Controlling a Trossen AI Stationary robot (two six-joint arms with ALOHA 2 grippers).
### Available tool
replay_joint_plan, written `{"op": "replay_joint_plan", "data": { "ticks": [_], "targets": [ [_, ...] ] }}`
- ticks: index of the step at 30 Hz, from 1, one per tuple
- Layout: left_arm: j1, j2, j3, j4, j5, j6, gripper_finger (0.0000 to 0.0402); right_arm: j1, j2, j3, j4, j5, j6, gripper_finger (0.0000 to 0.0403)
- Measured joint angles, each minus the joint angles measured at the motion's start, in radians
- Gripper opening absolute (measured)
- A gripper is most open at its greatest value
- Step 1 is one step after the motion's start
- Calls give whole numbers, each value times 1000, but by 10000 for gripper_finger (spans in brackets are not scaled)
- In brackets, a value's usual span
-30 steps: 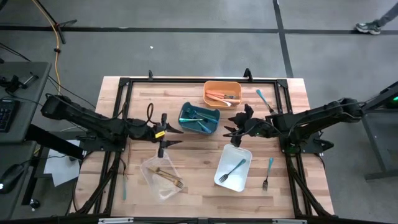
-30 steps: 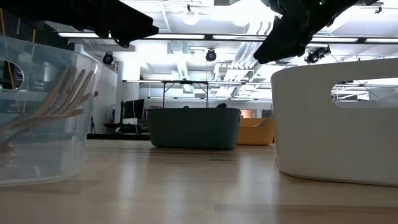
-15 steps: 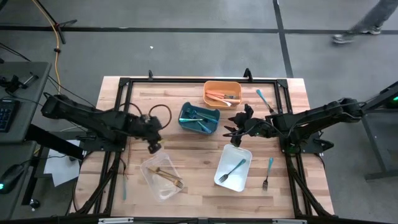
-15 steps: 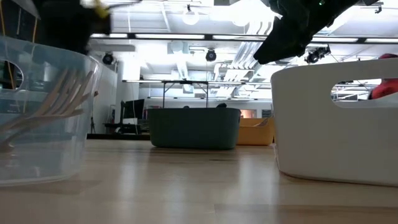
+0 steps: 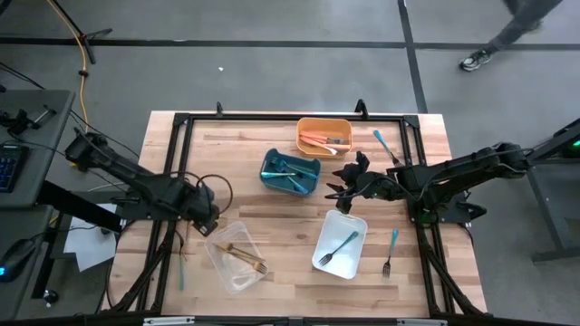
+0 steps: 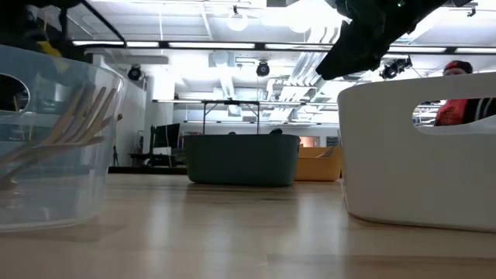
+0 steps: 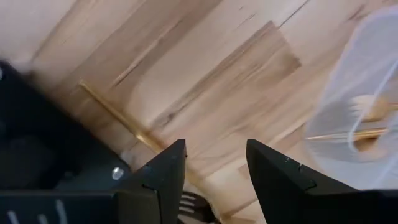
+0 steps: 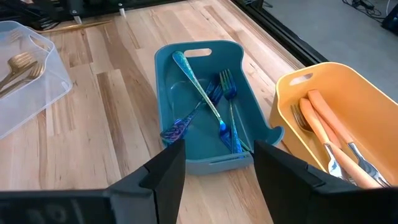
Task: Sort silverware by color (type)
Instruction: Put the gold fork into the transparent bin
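Note:
My left gripper [image 5: 212, 225] [image 7: 216, 147] points down, open, over the wood by the left frame rail, beside the clear bin [image 5: 237, 259] that holds gold silverware [image 5: 246, 257]. A gold piece [image 7: 118, 117] lies flat on the table along that rail, just ahead of the fingers, untouched. My right gripper [image 5: 333, 190] [image 8: 217, 149] hovers open over the table's middle, facing the teal bin [image 8: 205, 106] of teal-blue pieces. The orange bin [image 8: 336, 118] holds salmon-handled pieces. A teal fork [image 5: 338, 246] lies in the white bin [image 5: 319, 258].
Loose pieces lie flat on the table: a teal one [image 5: 381, 140] at the far right and a teal-handled fork with a dark head [image 5: 386, 267] at the near right. Black frame rails [image 5: 181, 154] border the table.
My left gripper has drawn back from the table's middle toward the left edge and a little nearer, sinking markedly. It has tipped from pointing level to pointing down and has rolled about its own line. A person has walked across the floor beyond the far edge.

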Motion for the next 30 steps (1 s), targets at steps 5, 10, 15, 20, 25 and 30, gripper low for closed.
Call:
{"op": "replay_joint_plan", "data": {
  "ticks": [5,10,15,20,25,30],
  "targets": [
    [-72,14,-1,-6,15,-82,160,0,0,0,-1,0,-5,183],
    [-134,14,-1,-9,42,-151,160,0,0,0,-1,0,-1,183],
    [-205,47,-1,-12,41,-275,160,0,0,0,-2,0,-1,183],
    [-287,140,-1,-10,40,-366,160,0,0,0,-10,0,-1,183],
    [-338,234,-1,50,41,-413,160,0,0,0,-15,0,-1,183],
    [-361,293,1,174,40,-426,160,0,0,0,-15,0,5,183]
  ]
}}
